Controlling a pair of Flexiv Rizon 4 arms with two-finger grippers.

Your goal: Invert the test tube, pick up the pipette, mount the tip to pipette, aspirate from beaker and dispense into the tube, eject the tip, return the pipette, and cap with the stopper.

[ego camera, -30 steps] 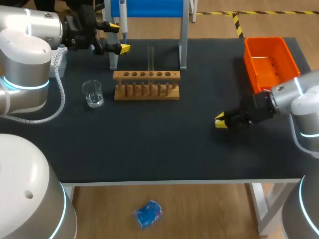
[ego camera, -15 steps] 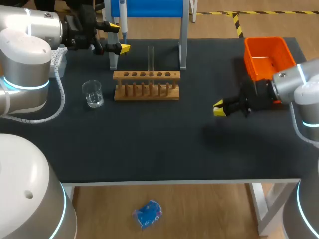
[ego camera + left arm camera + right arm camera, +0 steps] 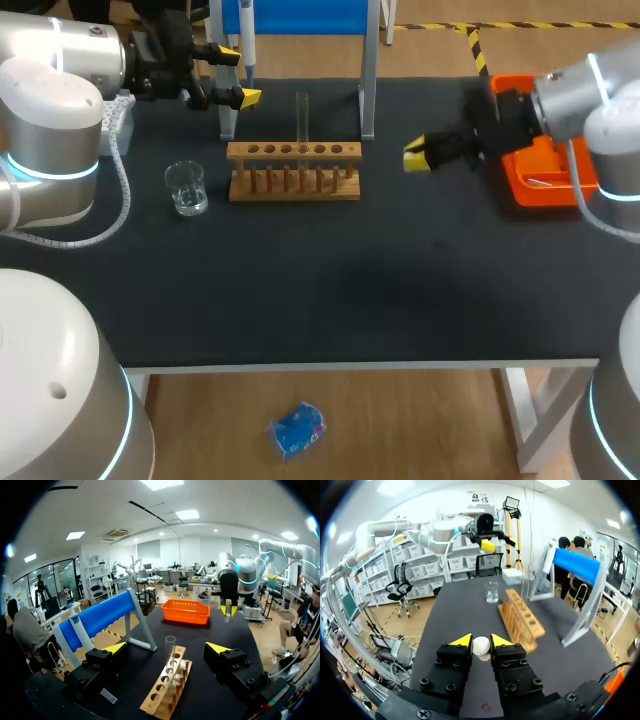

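Observation:
A clear test tube [image 3: 302, 115] stands upright in the wooden rack [image 3: 293, 170], also seen as the test tube [image 3: 170, 652] ahead of my left gripper [image 3: 167, 648]. That left gripper [image 3: 239, 75] is open at the back left, beside the pipette [image 3: 246, 45] hanging from the blue stand. A glass beaker [image 3: 186, 188] sits left of the rack. My right gripper [image 3: 415, 155] hovers right of the rack, level with it. In the right wrist view the right gripper [image 3: 481, 641] is shut on a small white stopper [image 3: 481, 646], facing the rack [image 3: 520, 617] and the beaker [image 3: 492, 592].
An orange bin [image 3: 540, 120] sits at the back right, partly behind my right arm. The blue-topped stand [image 3: 368, 70] rises behind the rack on grey legs. Dark open tabletop [image 3: 320, 290] stretches in front of the rack.
My right arm has risen from the table's right front and swung back and left toward the rack, keeping the stopper. The left arm has stayed still.

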